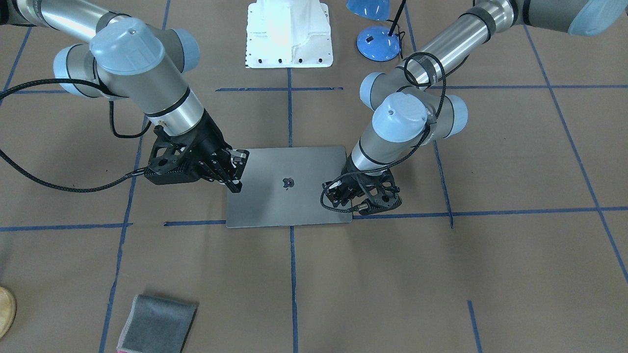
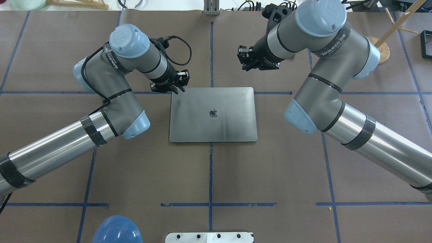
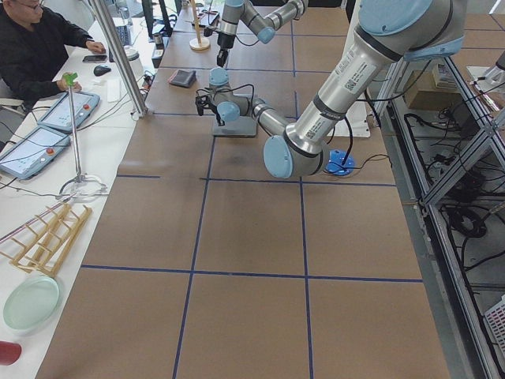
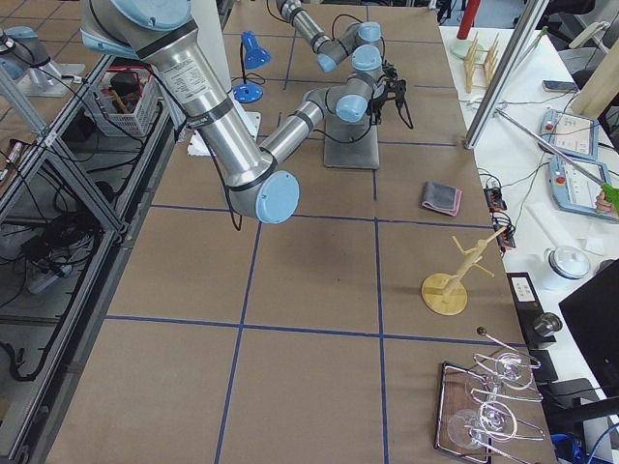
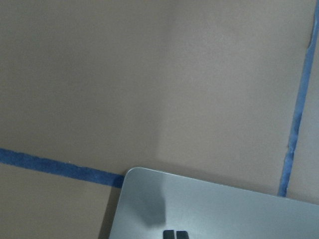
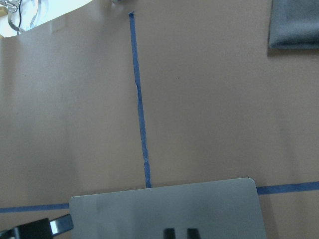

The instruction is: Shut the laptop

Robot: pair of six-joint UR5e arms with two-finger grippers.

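The laptop (image 2: 212,125) lies shut and flat on the brown table, grey lid up with the small dark logo showing; it also shows in the front view (image 1: 289,201). My left gripper (image 2: 175,88) is at the laptop's far left corner, low over the lid, with its fingertips (image 5: 169,234) slightly apart, holding nothing. My right gripper (image 2: 245,64) hangs higher, over the far right part of the lid (image 6: 164,209). Its fingertips (image 6: 169,233) stand nearly together with only a narrow gap, holding nothing.
A folded grey cloth with a pink edge (image 1: 157,323) lies on the far side of the table. A blue lamp (image 1: 378,43) and the white robot base (image 1: 289,34) stand near the robot. A wooden stand (image 2: 379,50) is at the far right.
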